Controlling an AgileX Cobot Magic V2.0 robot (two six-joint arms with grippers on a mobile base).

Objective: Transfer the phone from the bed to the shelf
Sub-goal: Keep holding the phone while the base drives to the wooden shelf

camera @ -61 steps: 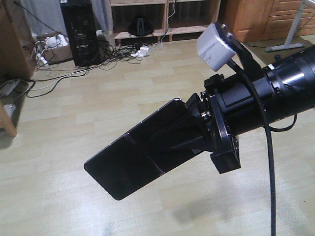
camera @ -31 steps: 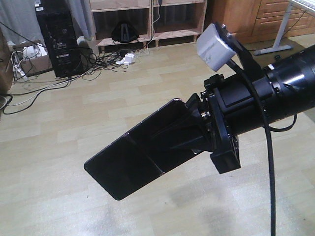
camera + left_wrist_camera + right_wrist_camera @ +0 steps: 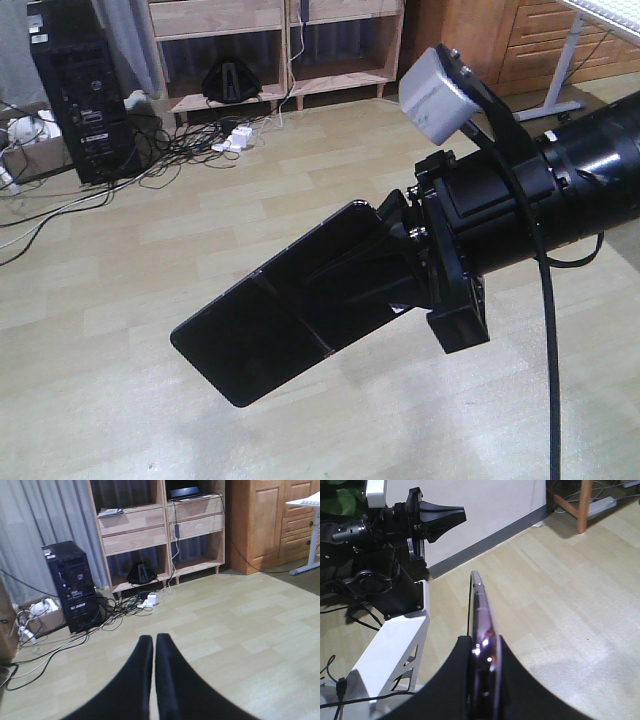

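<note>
The right gripper [image 3: 360, 275] is carrying a slim, glossy black rectangular phone [image 3: 260, 335] with a seam across its middle. Its jaws are clamping one end, so most of the phone is sticking out free. The pale natural-wood plank shelf [image 3: 215, 18] is standing well beyond the phone, with a black computer tower [image 3: 75, 90] just beside it. The left gripper [image 3: 152, 662] is facing the shelf, empty, jaws pressed together. The end grip is probably leaving the phone's free end clear to slide onto a shelf board.

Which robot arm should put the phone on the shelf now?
The right arm. The right hand grips the phone, while the left hand is shut and empty. The shelf stands across the floor ahead.
</note>
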